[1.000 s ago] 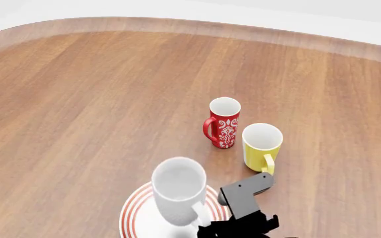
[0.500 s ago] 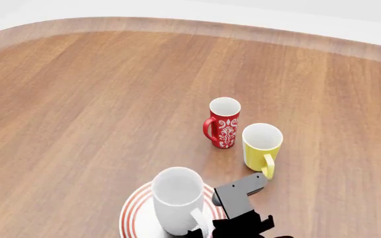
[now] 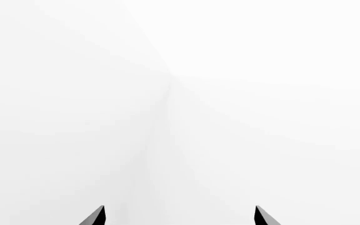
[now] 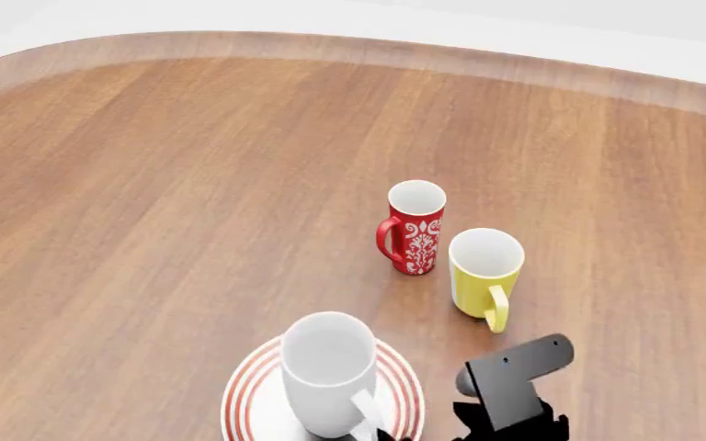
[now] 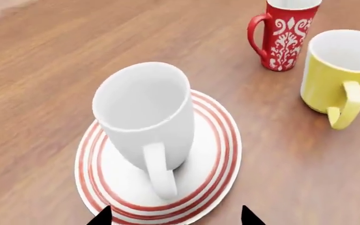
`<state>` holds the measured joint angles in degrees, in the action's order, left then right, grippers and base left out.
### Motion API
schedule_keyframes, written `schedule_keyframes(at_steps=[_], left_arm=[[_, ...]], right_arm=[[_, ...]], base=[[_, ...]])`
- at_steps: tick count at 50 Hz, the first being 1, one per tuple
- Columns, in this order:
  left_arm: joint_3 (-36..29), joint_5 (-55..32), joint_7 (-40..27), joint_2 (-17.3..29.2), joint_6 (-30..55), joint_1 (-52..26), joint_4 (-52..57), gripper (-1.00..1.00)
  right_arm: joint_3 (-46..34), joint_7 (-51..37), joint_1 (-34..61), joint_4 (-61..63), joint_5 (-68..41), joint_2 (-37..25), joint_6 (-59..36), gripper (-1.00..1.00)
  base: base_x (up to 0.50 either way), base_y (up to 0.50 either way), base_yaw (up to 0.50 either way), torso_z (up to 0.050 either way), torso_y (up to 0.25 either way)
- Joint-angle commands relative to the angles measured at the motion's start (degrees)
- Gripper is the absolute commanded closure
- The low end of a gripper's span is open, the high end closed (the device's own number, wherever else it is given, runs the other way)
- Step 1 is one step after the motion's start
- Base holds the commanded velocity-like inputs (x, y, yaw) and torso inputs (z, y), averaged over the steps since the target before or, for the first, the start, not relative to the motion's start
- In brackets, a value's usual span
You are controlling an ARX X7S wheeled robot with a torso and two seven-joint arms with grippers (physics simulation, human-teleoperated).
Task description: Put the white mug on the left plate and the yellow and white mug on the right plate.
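The white mug (image 4: 326, 372) stands upright on the left plate (image 4: 392, 386), a white plate with red rings, near the table's front edge. In the right wrist view the white mug (image 5: 144, 119) has its handle turned toward my right gripper (image 5: 176, 218). That gripper is open and empty, drawn back from the handle, its tips over the left plate's rim (image 5: 221, 154). The yellow and white mug (image 4: 485, 271) stands on bare wood to the right, also seen as the yellow and white mug (image 5: 339, 75). My left gripper (image 3: 178, 218) is open against blank white. The right plate is out of view.
A red mug with a white pattern (image 4: 415, 227) stands just left of and behind the yellow one; the same red mug (image 5: 283, 33) shows in the right wrist view. My right arm's grey wrist block (image 4: 515, 372) hangs in front of the yellow mug. The wooden table (image 4: 181, 202) curves away at the back.
The white mug came down from a slight lift and settled on the plate. My right gripper let go of its handle and pulled away to the right.
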<state>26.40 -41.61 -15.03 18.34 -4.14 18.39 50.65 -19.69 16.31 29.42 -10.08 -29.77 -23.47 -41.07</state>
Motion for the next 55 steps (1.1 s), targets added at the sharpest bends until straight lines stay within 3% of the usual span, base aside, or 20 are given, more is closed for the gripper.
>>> schedule_keyframes(at_steps=[1, 13, 16, 26, 39, 43, 55], left_arm=[[-0.5, 0.0, -0.5, 0.6, 0.3, -0.8, -0.3, -1.00], [-0.7, -0.1, -0.7, 0.9, 0.2, -1.1, -0.4, -1.00], [-0.7, -0.1, -0.6, 1.0, 0.1, -1.0, -0.4, -1.00], [-0.9, 0.1, -0.4, 0.7, -0.4, -0.2, -0.2, -1.00], [-1.9, 0.4, -0.3, 0.9, -0.4, 0.2, 0.7, -1.00], [-2.4, 0.5, -0.4, 1.1, -0.2, -0.3, 0.5, -1.00], [-2.4, 0.5, -0.5, 1.1, -0.2, -0.3, 0.5, -1.00]], right_arm=[[7.5, -4.0, -5.8, 16.8, -5.0, -4.9, -1.0, -1.00], [17.5, -7.7, -4.0, 14.5, -5.2, 1.0, 13.2, -1.00], [19.3, -10.4, -1.6, 11.2, -6.4, 2.8, 11.6, -1.00], [18.7, -17.0, 3.0, 3.6, -0.9, 6.2, 14.3, -1.00], [12.0, -23.6, 10.4, -17.5, 11.4, 8.8, 18.7, -1.00], [10.9, -18.4, 8.7, -15.6, 9.5, 8.4, 19.1, -1.00], [10.9, -18.5, 8.6, -15.5, 9.4, 8.4, 19.1, -1.00]], base=[[0.00, 0.00, 0.00, 0.000, 0.000], [0.00, 0.00, 0.00, 0.000, 0.000], [0.00, 0.00, 0.00, 0.000, 0.000], [0.00, 0.00, 0.00, 0.000, 0.000], [0.00, 0.00, 0.00, 0.000, 0.000], [0.00, 0.00, 0.00, 0.000, 0.000], [0.00, 0.00, 0.00, 0.000, 0.000]])
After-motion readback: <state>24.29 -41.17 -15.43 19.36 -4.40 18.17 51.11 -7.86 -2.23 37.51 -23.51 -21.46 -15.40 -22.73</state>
